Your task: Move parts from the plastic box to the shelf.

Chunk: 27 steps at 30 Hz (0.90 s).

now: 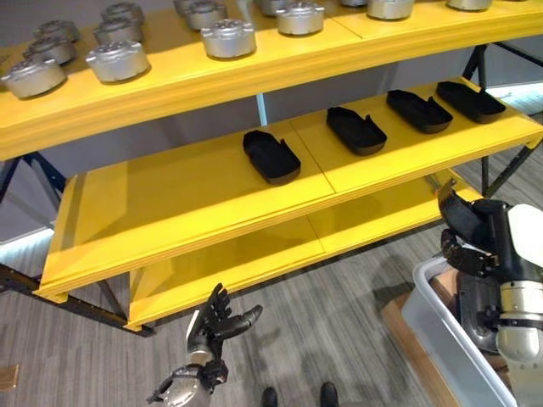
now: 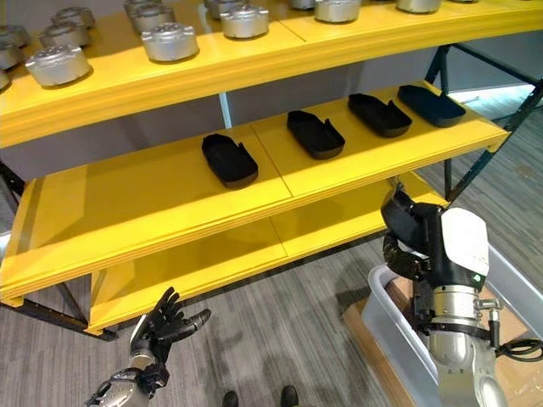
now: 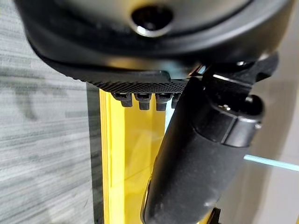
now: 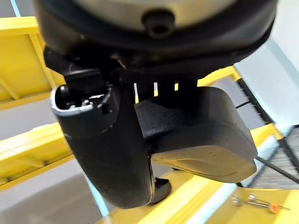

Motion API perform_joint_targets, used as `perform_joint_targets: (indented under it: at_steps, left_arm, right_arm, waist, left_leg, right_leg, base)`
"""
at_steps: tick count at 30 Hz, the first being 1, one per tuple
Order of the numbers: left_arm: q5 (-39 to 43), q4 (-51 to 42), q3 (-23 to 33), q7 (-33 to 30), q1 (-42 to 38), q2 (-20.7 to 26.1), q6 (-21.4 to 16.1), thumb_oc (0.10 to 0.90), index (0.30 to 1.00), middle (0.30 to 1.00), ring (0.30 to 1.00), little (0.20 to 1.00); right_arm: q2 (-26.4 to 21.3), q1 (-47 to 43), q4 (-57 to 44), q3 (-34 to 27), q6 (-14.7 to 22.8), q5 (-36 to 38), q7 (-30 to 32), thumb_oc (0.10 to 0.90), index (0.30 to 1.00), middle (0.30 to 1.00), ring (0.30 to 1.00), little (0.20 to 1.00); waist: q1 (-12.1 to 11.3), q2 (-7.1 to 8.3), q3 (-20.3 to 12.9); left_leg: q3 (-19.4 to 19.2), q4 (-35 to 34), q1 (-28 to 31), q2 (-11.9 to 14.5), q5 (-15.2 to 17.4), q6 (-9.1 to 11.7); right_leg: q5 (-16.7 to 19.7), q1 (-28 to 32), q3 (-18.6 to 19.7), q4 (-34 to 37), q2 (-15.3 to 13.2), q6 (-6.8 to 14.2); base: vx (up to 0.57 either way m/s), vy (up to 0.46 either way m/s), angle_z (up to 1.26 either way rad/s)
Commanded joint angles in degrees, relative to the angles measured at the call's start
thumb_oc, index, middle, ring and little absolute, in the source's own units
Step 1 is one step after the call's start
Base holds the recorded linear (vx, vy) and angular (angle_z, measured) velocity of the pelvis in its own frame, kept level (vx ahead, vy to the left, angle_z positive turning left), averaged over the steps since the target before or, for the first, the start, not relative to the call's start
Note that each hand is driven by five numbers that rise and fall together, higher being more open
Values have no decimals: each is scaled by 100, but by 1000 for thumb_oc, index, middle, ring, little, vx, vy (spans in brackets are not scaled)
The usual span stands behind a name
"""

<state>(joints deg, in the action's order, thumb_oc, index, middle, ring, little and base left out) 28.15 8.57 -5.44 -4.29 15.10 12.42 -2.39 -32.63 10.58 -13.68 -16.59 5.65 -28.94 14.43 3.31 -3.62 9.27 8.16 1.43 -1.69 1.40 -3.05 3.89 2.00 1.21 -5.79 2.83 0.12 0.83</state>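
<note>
Right hand point(image 4: 140, 135) grips black part point(image 4: 205, 135) above plastic box point(image 2: 399, 339).

The shelf point(image 1: 195, 199) is bright yellow, the parts point(image 1: 271, 156) on its middle board are black, the plastic box point(image 2: 399, 335) is pale grey.

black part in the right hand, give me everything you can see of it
The black part is a matte, dark, plastic-looking piece with a rounded, bulky body and a smooth paler face on one side in the right wrist view. The right hand is curled round it, thumb and fingers touching it, so much of it is hidden. It is held in the air above the plastic box, in front of the yellow shelf and below the middle board, where four similar black parts lie in a row.
</note>
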Motion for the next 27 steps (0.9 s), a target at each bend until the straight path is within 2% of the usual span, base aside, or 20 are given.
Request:
perform_joint_targets:
  at_steps: [1, 2, 4, 6, 7, 9, 10, 11, 13, 14, 15, 18, 19, 20, 22, 25, 27]
  left_arm:
    - [-129, -497, 160, 31, -423, 415, -556, 900, 1000, 1000, 1000, 1000]
    - [-126, -496, 160, 33, -421, 418, -557, 900, 1000, 1000, 1000, 1000]
    - [-129, -525, 168, 28, -328, 387, -559, 900, 1000, 1000, 1000, 1000]
    - [-163, -551, 194, -3, -256, 384, -523, 900, 1000, 1000, 1000, 1000]
    - [-172, -542, 234, -50, -253, 369, -520, 900, 1000, 1000, 1000, 1000]
    - [-196, -522, 271, -54, -252, 352, -499, 900, 1000, 1000, 1000, 1000]
    - [-176, -501, 303, -19, -266, 351, -522, 900, 1000, 1000, 1000, 1000]
    - [-170, -514, 300, 23, -241, 326, -546, 900, 1000, 1000, 1000, 1000]
    - [-159, -550, 302, 52, -165, 327, -566, 900, 1000, 1000, 1000, 1000]
    - [-127, -542, 318, 51, -142, 319, -556, 900, 1000, 1000, 1000, 1000]
    - [-115, -584, 336, 59, -130, 356, -557, 900, 1000, 1000, 1000, 1000]
    - [-109, -611, 324, 93, -183, 443, -566, 900, 1000, 1000, 1000, 1000]
    - [-106, -632, 298, 83, -221, 485, -569, 900, 1000, 1000, 1000, 1000]
    - [-106, -632, 298, 83, -221, 486, -569, 900, 1000, 1000, 1000, 1000]
    - [-159, -672, 269, 49, -302, 596, -571, 900, 1000, 1000, 1000, 1000]
    - [-197, -695, 252, -30, -374, 653, -547, 900, 1000, 1000, 1000, 1000]
    - [-202, -702, 258, -40, -382, 667, -546, 900, 1000, 1000, 1000, 1000]
  right_arm:
    - [-398, -763, -965, -712, 547, 243, 890, 400, 300, 300, 300, 300]
    - [-394, -761, -969, -711, 544, 240, 890, 400, 300, 300, 300, 300]
    - [-323, -716, -1019, -709, 534, 188, 917, 400, 300, 300, 300, 300]
    - [-322, -671, -1040, -728, 524, 189, 959, 400, 300, 300, 300, 300]
    - [-343, -660, -1031, -751, 518, 186, 1024, 400, 300, 300, 300, 300]
    - [-427, -588, -997, -834, 480, 199, 1082, 400, 300, 300, 300, 300]
    - [-473, -470, -1008, -977, 419, 122, 1136, 400, 300, 300, 300, 300]
    - [-460, -437, -1059, -1006, 417, 83, 1127, 400, 300, 300, 300, 300]
    - [-410, -380, -1137, -1042, 377, -35, 1165, 400, 300, 300, 300, 300]
    - [-416, -377, -1169, -1043, 335, -120, 1148, 400, 300, 300, 300, 300]
    - [-428, -424, -1234, -1027, 311, -213, 1145, 400, 300, 300, 300, 300]
    - [-447, -412, -1387, -1108, 251, -452, 1105, 400, 300, 300, 300, 300]
    - [-459, -449, -1407, -1108, 222, -495, 1108, 400, 300, 300, 300, 300]
    - [-457, -450, -1407, -1108, 222, -495, 1108, 400, 300, 300, 300, 300]
    - [-577, -618, -1330, -996, 147, -657, 1098, 400, 300, 300, 300, 300]
    - [-641, -788, -1258, -860, 97, -680, 1055, 400, 300, 300, 300, 300]
    - [-670, -842, -1209, -802, 83, -675, 1025, 400, 300, 300, 300, 300]
  waist:
    - [107, 732, -39]
    - [99, 731, -34]
    - [60, 747, -57]
    - [36, 726, -81]
    - [48, 710, -76]
    - [149, 609, -107]
    - [234, 487, -119]
    - [246, 387, -166]
    - [210, 233, -227]
    - [178, 196, -259]
    - [117, 220, -272]
    - [76, 300, -280]
    - [61, 337, -275]
    - [63, 344, -273]
    - [-9, 461, -293]
    - [-88, 598, -385]
    - [-117, 639, -408]
  left_leg:
    - [-1284, 1251, -179, 233, 562, -178]
    - [-1291, 1237, -160, 242, 562, -170]
    - [-1199, 763, -91, 689, 277, -86]
    - [-1014, 271, -62, 1090, -210, 8]
    - [-932, -70, -140, 1452, -662, 133]
    - [-1183, -610, -127, 1887, -1314, 337]
    - [-1549, -643, -165, 2094, -1523, 569]
    - [-1641, -643, -116, 2169, -1394, 637]
    - [-1577, -643, -64, 2175, -1222, 734]
    - [-1585, -643, 4, 2101, -1106, 715]
    - [-1611, -643, 102, 1941, -1007, 665]
    - [-1731, -643, 188, 1685, -788, 578]
    - [-1712, -643, 200, 1559, -711, 519]
    - [-1712, -643, 203, 1550, -710, 515]
    - [-1712, -595, 201, 1239, -519, 341]
    - [-1704, -610, 172, 1041, -410, 228]
    - [-1703, -620, 173, 1002, -371, 192]
  right_leg:
    - [98, 56, -40, -76, -246, 122]
    - [105, 70, -33, -64, -235, 116]
    - [59, 171, -31, 36, -266, 177]
    - [-14, 179, -22, 31, -272, 205]
    - [-77, 162, 3, 3, -301, 236]
    - [-202, 125, -120, -58, -302, 252]
    - [-281, 149, -250, -77, -325, 311]
    - [-313, 160, -296, -93, -307, 328]
    - [-302, 228, -267, -86, -302, 360]
    - [-311, 288, -267, -94, -380, 393]
    - [-314, 412, -261, -109, -545, 445]
    - [-282, 607, -406, -81, -877, 583]
    - [-253, 631, -434, -63, -971, 641]
    - [-253, 636, -437, -60, -979, 645]
    - [-173, 642, -428, -50, -1215, 778]
    - [-112, 587, -449, -83, -1375, 886]
    - [-95, 576, -459, -91, -1419, 914]
  base:
    - [-68, -77, 81]
    - [26, -24, 96]
    - [48, 22, 49]
    - [52, 72, 7]
    - [35, 130, 11]
    - [50, 193, 10]
    - [72, 243, 11]
    - [96, 265, 30]
    - [138, 230, 25]
    - [224, 339, 3]
    - [228, 353, 4]
    - [154, 276, 14]
    - [82, 170, 15]
    - [62, 156, 13]
    - [102, 243, 18]
    - [83, 181, 11]
    - [46, 104, 5]
